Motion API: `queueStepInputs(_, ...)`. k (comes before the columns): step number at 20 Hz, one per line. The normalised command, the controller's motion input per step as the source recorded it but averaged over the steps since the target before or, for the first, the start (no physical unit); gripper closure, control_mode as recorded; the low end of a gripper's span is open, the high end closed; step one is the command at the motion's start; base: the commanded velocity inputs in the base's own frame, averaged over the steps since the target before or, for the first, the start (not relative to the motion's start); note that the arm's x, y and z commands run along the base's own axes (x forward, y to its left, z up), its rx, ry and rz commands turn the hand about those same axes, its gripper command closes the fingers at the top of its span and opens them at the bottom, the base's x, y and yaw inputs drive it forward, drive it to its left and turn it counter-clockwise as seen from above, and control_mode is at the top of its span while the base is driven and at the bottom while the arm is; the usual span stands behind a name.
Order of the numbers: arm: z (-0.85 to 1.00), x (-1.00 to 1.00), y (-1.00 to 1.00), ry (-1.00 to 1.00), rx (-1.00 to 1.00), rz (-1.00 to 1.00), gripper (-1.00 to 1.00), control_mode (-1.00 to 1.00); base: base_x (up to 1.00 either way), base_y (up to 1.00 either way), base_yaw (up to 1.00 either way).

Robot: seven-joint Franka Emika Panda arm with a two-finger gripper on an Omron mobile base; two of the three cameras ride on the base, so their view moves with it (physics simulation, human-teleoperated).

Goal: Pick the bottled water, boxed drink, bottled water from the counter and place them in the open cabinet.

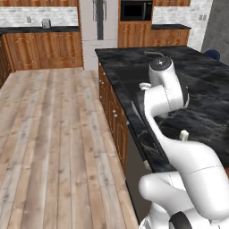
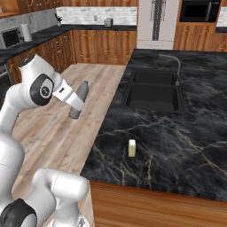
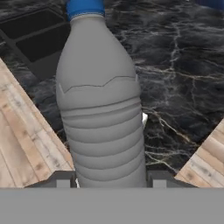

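Hand view, gripper (image 3: 109, 180) jaws pinching grey bottled water (image 3: 103, 105) around its middle, above counter (image 3: 183, 65)

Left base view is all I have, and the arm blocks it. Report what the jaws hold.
Observer: The jaws are shut on a grey bottled water, lifted clear of the counter.
Operator: Give me its cap colour.
Observer: The hand view shows a blue cap.
Operator: Say where it hangs.
Observer: In the right base view it shows cap up against the wooden floor, left of the counter's edge.
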Motion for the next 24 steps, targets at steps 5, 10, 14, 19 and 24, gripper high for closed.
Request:
queueStepInputs(5, -0.02, 0.00, 0.00, 0.04, 0.00, 0.42, 1.00, -1.00, 0.00, 0.00, 0.00)
queueStepInputs(10, 0.00, -0.01, 0.05, 0.00, 0.00, 0.10, 1.00, -1.00, 0.00, 0.00, 0.00)
queueStepInputs(14, 0.00, 0.00, 0.00, 0.00, 0.00, 0.00, 1.00, -1.00, 0.00, 0.00, 0.00)
queueStepInputs(19, 0.00, 0.00, 0.00, 0.00, 0.00, 0.00, 1.00, 1.00, -0.63, 0.52, 0.16)
queueStepInputs(24, 0.00, 0.00, 0.00, 0.00, 0.00, 0.00, 1.00, 1.00, -0.37, 0.78, 0.49)
